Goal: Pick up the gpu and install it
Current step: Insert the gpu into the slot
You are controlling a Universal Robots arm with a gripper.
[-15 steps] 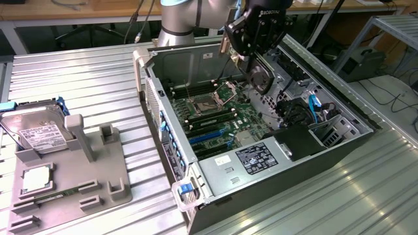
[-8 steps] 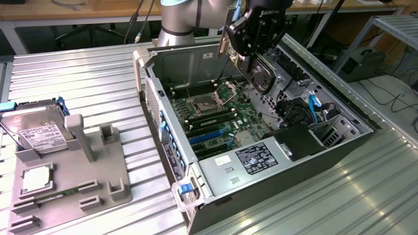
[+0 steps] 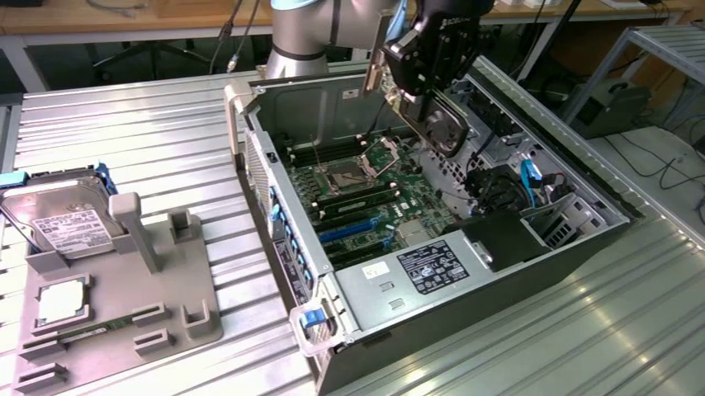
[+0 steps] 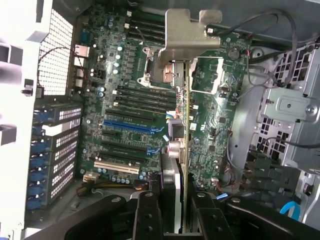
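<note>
My gripper [image 3: 428, 78] hangs over the open computer case [image 3: 289, 272] and is shut on the gpu [image 3: 447, 128], a thin black-faced card tilted on edge above the motherboard [image 3: 414, 198]. Its silver bracket [image 3: 375, 66] points toward the case's rear wall. In the wrist view the gpu [image 4: 185, 135] shows edge-on between my black fingers [image 4: 147, 215], and its bracket [image 4: 187, 30] is at the far end. The card floats clear of the board, over the area beside the blue slot [image 4: 127, 125] and the CPU sockets.
On the exterior view's left a grey fixture tray [image 3: 165, 280] carries a silver hard drive [image 3: 66, 223], a processor [image 3: 61, 301] and a green memory stick [image 3: 94, 334]. Cables and a drive cage [image 3: 551, 223] crowd the case's right side. The table top is ribbed metal.
</note>
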